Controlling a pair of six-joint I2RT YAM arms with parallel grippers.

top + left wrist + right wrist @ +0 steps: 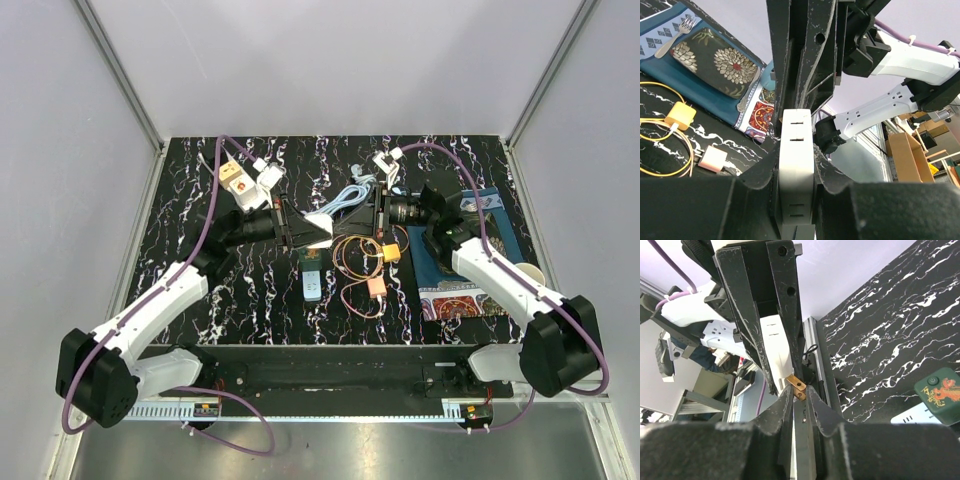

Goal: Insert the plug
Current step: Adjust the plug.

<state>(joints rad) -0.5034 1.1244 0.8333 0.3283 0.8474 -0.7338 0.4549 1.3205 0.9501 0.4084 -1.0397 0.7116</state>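
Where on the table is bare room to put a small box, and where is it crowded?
Bare: the near-left patch between the left arm and the green adapter; the back strip between the yellow adapter and the white adapter. Crowded: the middle, where the left gripper holds the white plug, its prongs at the right gripper's fingertips; the orange cables beside the placemat.

No words, numbers or brand names can be read in any view. A green case on the table carries an orange-red emblem, too blurred to make out. The white plug shows only plain slots on its face.
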